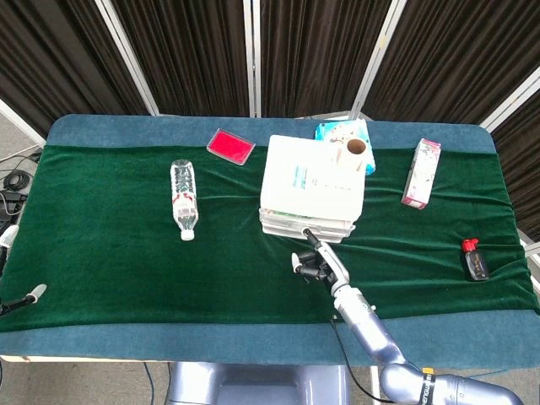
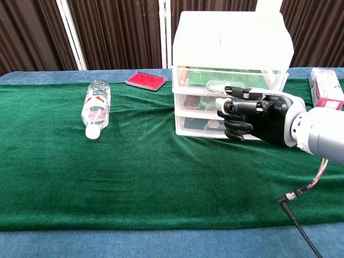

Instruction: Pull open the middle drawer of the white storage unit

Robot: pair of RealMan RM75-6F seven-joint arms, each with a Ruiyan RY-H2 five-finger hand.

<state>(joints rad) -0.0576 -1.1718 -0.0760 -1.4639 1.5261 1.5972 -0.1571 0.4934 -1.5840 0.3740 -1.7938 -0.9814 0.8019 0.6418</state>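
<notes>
The right robot hand (image 2: 244, 115) has its fingers curled against the front of the top drawer (image 2: 207, 100), apparently hooked on its pull, though the actual grip is hidden. The white storage unit (image 1: 310, 179) stands at the centre back of the green surface (image 1: 110, 253). It looks like light, slick plastic, so it may slide on the cloth rather than release the drawer. The left robot hand is partly in sight at the far left edge.

White storage unit (image 2: 231, 40) with three stacked translucent drawers, standing upright on the green-covered bench (image 2: 134, 177), right of centre. Middle drawer (image 2: 196, 100) lies between the upper and lower drawers; its front is partly hidden, its contents indistinct.
</notes>
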